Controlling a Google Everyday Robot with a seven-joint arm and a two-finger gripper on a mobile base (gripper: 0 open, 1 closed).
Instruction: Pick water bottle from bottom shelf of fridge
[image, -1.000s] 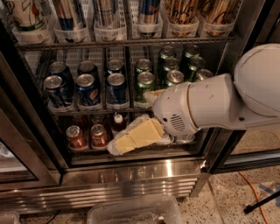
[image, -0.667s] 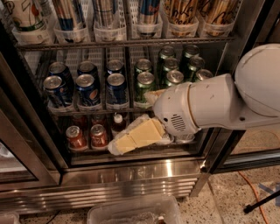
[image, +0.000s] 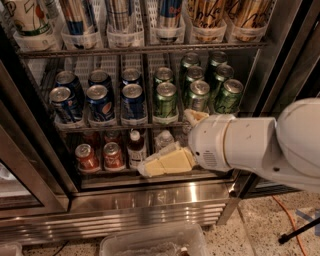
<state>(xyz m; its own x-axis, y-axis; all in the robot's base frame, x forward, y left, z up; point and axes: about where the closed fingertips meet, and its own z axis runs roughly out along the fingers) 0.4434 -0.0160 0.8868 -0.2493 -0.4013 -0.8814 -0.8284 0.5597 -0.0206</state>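
The water bottle (image: 164, 138) stands on the bottom shelf (image: 150, 173) of the fridge (image: 150, 200), a clear ribbed bottle just right of a white-capped bottle of dark reddish liquid (image: 135, 148). My gripper (image: 162, 162), cream-coloured on a white arm, reaches in from the right. It sits low at the shelf's front, directly in front of the water bottle, and hides the bottle's lower part. I cannot see whether it touches the bottle.
Two red cans (image: 100, 157) stand left on the bottom shelf. The rack above holds blue cans (image: 100, 102) and green cans (image: 192, 90). A dark door frame (image: 25, 155) is at the left. A clear plastic bin (image: 150, 242) lies on the floor in front.
The arm has dropped lower and the gripper has shifted slightly to the right along the bottom shelf's front. The bottles and cans have not moved.
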